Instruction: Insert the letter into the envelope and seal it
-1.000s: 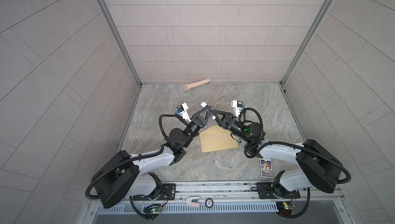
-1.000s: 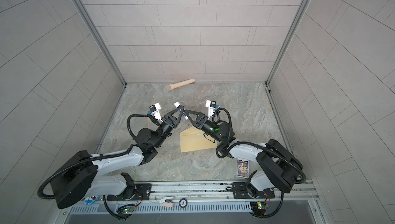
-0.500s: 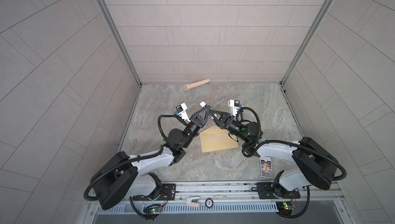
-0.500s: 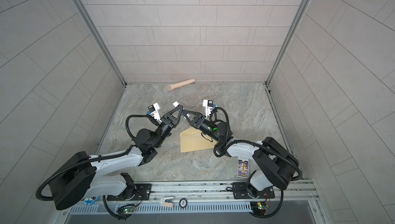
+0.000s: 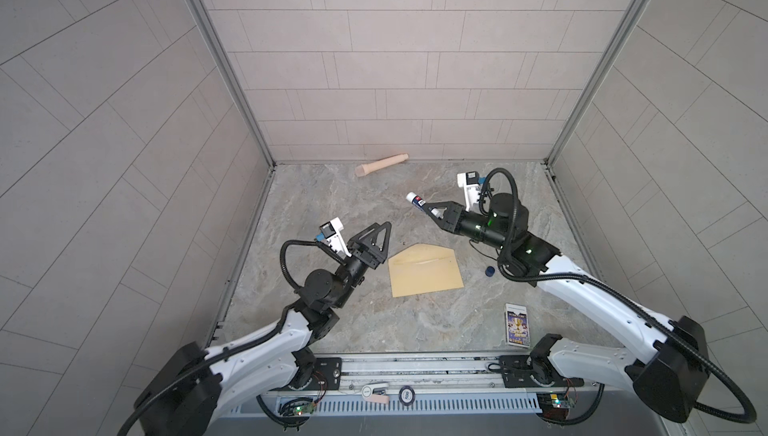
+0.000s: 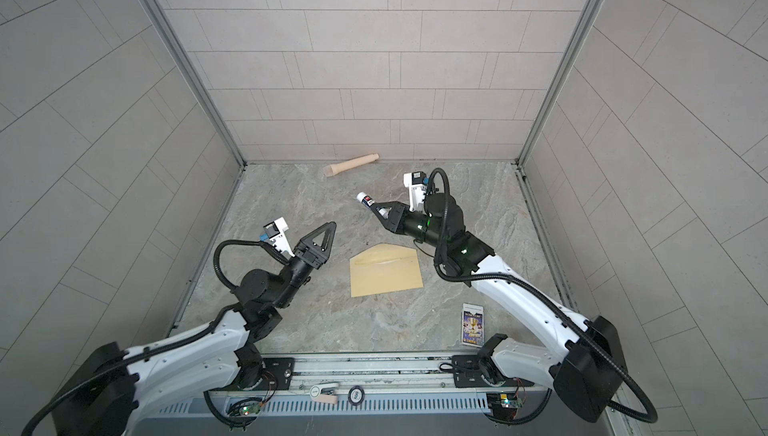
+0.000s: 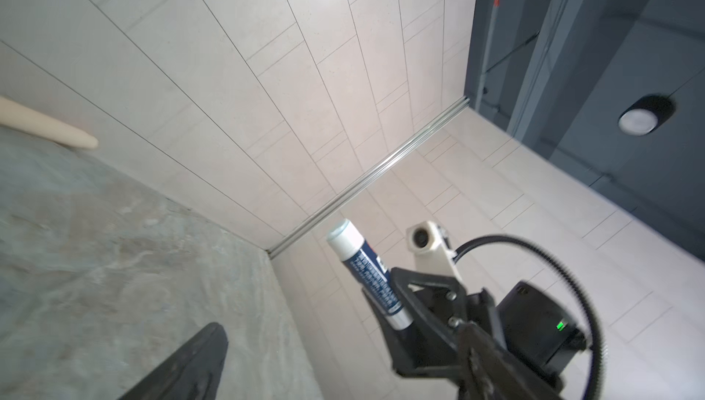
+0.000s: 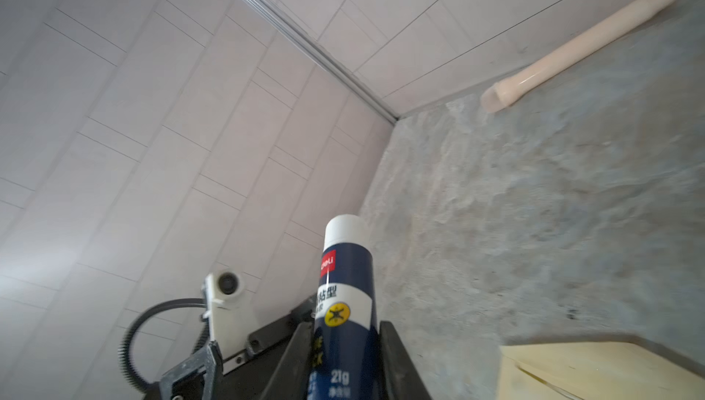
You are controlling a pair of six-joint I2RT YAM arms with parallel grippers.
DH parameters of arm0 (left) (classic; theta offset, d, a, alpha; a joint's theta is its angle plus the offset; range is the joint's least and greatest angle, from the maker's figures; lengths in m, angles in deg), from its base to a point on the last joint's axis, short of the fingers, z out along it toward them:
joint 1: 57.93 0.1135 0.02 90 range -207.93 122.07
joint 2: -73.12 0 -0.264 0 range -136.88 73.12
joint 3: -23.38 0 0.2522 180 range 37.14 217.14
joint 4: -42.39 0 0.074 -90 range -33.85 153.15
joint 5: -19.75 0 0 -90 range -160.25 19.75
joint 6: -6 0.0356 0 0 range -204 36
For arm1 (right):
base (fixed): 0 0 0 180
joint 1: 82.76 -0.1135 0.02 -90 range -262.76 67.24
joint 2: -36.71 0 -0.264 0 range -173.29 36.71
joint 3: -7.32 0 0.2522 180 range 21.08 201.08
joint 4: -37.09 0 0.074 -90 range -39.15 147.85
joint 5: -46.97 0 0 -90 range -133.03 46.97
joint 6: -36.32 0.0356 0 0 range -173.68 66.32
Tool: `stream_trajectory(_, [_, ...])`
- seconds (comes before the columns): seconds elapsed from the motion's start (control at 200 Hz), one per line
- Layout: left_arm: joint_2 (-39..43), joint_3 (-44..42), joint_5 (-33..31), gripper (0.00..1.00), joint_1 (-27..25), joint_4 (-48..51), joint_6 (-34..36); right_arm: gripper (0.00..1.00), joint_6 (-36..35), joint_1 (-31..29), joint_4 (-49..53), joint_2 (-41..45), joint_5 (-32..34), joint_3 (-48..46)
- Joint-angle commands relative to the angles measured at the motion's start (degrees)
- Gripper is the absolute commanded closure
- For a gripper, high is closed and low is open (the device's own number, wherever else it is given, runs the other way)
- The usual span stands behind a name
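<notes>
In both top views the envelope (image 5: 426,273) (image 6: 386,273) lies flat in the middle of the table (image 5: 332,205). Its pointed flap faces the far side and looks unsealed. The letter does not show as a separate sheet, so it is probably already inside. The right gripper (image 5: 432,210) (image 6: 380,209) hangs far and right of the envelope, clamped on a blue-and-white glue stick (image 5: 416,201) (image 6: 365,200) with its white end pointing far-left. A small dark cap (image 5: 490,272) lies just right of the envelope. The left gripper (image 5: 382,233) (image 6: 326,233) hangs just left of the envelope and carries nothing.

1 second ago the 2 grippers met tip to tip over the envelope's far edge, and now they are well apart. The stick appears to have passed to the right gripper alone, which would leave gluing and pressing the flap as the remaining work.

The left wrist view shows both fingers of the left gripper, set far apart with nothing between them, so the jaws stand wide. Across from it, the right gripper (image 7: 393,302) pinches the glue stick (image 7: 366,276).

In the right wrist view the jaws grip the glue stick (image 8: 345,295) on both sides. A corner of the envelope (image 8: 610,371) shows on the table beneath.
</notes>
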Motion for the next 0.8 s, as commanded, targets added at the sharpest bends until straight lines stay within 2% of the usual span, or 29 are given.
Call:
stream_trajectory(0.0, [3.6, 7.7, 7.4, 0.06, -0.4, 30.1, 26.5, 1.0, -17.6, 1.0, 41.3, -4.9, 1.3, 8.6])
stream_trajectory(0.09, [2.3, 11.7, 9.4, 0.12, -2.1, 41.5, 40.9, 1.0, -23.4, 1.3, 51.6, -9.7, 0.6, 14.2])
stream_trajectory(0.135, [1.9, 14.6, 7.9, 0.13, -4.0, 49.0, 47.0, 1.0, -24.6, 1.4, 53.8, -10.7, 0.0, 14.8])
stream_trajectory(0.195, [0.8, 18.0, 9.7, 0.18, -6.3, 56.1, 56.6, 1.0, -25.4, 1.5, 54.8, -11.1, -0.2, 14.8])
stream_trajectory(0.28, [-2.3, 21.4, 9.5, 0.2, -10.2, 60.1, 68.6, 1.0, -25.9, 1.9, 54.4, -11.8, -2.2, 15.1])
stream_trajectory(0.345, [-5.4, 21.5, 9.3, 0.2, -11.6, 57.5, 74.7, 1.0, -25.9, 1.9, 53.2, -12.2, -4.4, 15.3])
stream_trajectory(0.495, [-14.2, 23.9, 13.9, 0.2, -11.8, 50.6, 80.1, 1.0, -26.2, 2.1, 53.2, -12.3, -6.9, 16.6])
stream_trajectory(0.625, [-21.2, 27.4, 10.1, 0.17, -11.8, 46.2, 82.7, 1.0, -27.2, 2.2, 53.6, -12.8, -9.4, 17.3])
stream_trajectory(0.675, [-22.4, 27.9, 10.0, 0.2, -11.8, 44.1, 82.9, 1.0, -27.9, 2.2, 55.1, -13.3, -9.5, 18.1])
stream_trajectory(0.756, [-23.5, 27.9, 11.2, 0.32, -11.8, 41.5, 81.6, 1.0, -28.2, 2.2, 56.0, -13.5, -9.7, 18.7])
stream_trajectory(0.796, [-23.8, 27.7, 11.3, 0.35, -11.8, 40.2, 80.2, 1.0, -28.2, 2.3, 56.0, -13.4, -9.8, 18.9])
